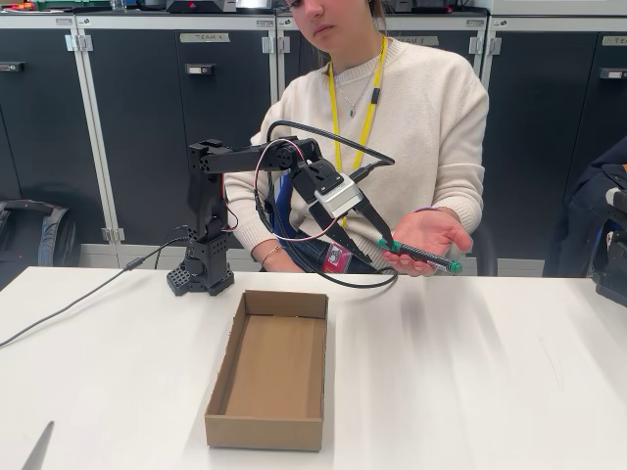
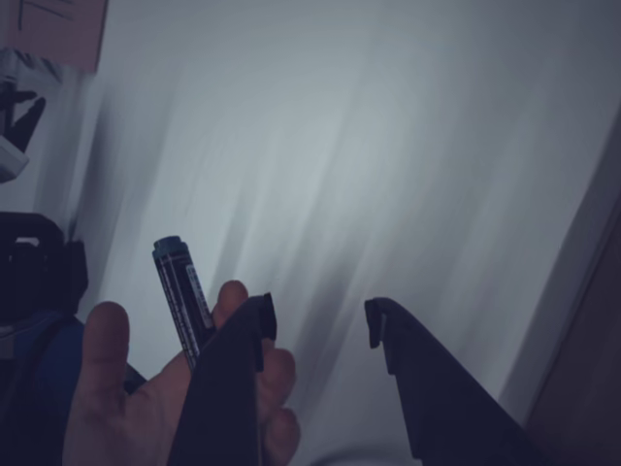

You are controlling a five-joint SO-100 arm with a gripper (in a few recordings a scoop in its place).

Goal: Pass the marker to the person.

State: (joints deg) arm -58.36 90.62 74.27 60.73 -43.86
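Fixed view: the marker [image 1: 421, 256] lies across the person's [image 1: 411, 108] upturned hand [image 1: 428, 238] above the white surface [image 1: 470, 372], the fingers [image 1: 387, 238] at its near end. Wrist view: fingers [image 2: 318, 325] spread apart, empty; marker [image 2: 184, 296] rests in the hand [image 2: 146, 408].

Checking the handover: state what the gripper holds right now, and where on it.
Nothing. In the wrist view the gripper is open with bare space between its fingertips. The marker lies in the person's hand, beside one finger.
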